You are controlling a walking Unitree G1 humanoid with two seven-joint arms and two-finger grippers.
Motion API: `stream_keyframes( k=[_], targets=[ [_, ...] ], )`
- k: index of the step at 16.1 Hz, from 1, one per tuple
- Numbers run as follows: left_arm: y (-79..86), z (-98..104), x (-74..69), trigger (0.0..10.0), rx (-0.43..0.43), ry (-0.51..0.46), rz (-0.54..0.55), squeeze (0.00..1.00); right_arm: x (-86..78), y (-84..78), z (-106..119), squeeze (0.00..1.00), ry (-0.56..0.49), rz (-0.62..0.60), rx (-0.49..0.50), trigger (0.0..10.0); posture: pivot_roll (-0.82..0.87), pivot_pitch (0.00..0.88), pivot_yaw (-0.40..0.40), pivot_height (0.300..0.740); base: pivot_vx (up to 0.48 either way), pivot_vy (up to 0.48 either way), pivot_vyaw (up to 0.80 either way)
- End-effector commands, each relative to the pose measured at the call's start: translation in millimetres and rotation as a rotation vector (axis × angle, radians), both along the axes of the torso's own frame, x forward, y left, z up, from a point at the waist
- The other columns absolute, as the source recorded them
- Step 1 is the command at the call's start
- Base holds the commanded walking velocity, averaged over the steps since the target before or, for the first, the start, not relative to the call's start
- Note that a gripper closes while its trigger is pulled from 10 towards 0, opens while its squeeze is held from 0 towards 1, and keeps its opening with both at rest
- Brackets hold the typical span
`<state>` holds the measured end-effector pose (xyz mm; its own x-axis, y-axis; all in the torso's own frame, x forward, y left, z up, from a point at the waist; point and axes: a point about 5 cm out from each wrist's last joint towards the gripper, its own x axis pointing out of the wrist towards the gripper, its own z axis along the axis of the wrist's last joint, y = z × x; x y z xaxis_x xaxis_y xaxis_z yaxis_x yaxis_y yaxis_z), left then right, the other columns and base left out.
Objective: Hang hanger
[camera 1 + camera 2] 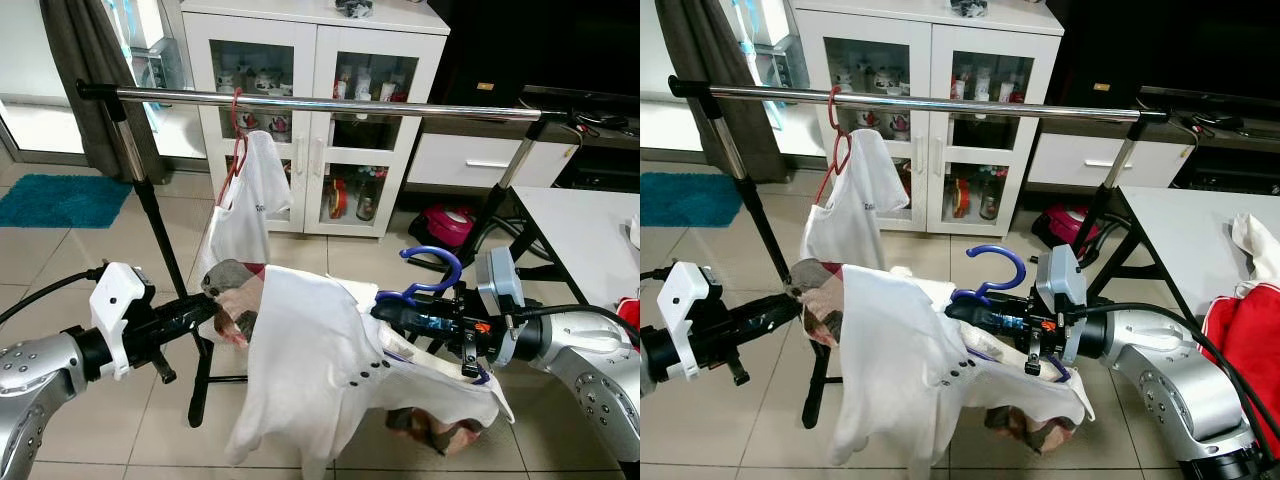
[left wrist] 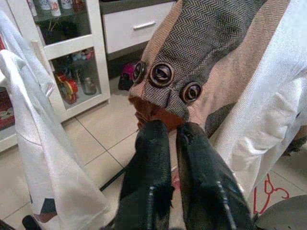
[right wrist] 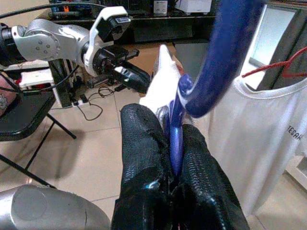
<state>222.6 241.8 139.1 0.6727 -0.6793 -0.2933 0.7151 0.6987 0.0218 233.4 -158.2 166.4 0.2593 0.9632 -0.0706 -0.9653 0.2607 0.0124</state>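
Right wrist view: we are clenching our right pincer on the blue plastic hanger; our left pincer is slightly open beside the brown herringbone garment; the white shirt draped below may slip off.

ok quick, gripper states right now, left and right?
Left gripper: slightly open, empty, beside the brown garment under the white shirt.
Right gripper: closed on the blue hanger, hook below the rail.
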Motion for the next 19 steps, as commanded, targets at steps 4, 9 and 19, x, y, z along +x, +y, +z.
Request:
stream_keyframes(
  k=[4, 9, 19],
  targets=[
    [5.2, -4.2, 5.1, 0.0, 0.019, -0.021, 0.064, 0.00, 1.8, -1.4, 10.7, 0.00, -0.050, 0.000, 0.015, 10.0, -0.03, 0.000, -0.033, 0.740, 0.000, 0.000, 0.00],
    [9.3, -5.0, 3.8, 0.0, -0.005, -0.027, 0.104, 0.00, 1.5, -0.6, 10.9, 0.00, -0.055, -0.002, 0.017, 10.0, -0.03, 0.000, -0.029, 0.740, 0.000, 0.000, 0.00],
    [32.6, 27.3, -7.4, 10.0, -0.139, 0.024, -0.120, 1.00, 3.3, 5.2, 16.0, 0.00, -0.067, 0.076, 0.008, 10.0, -0.02, 0.000, -0.051, 0.740, 0.000, 0.000, 0.00]
  ],
)
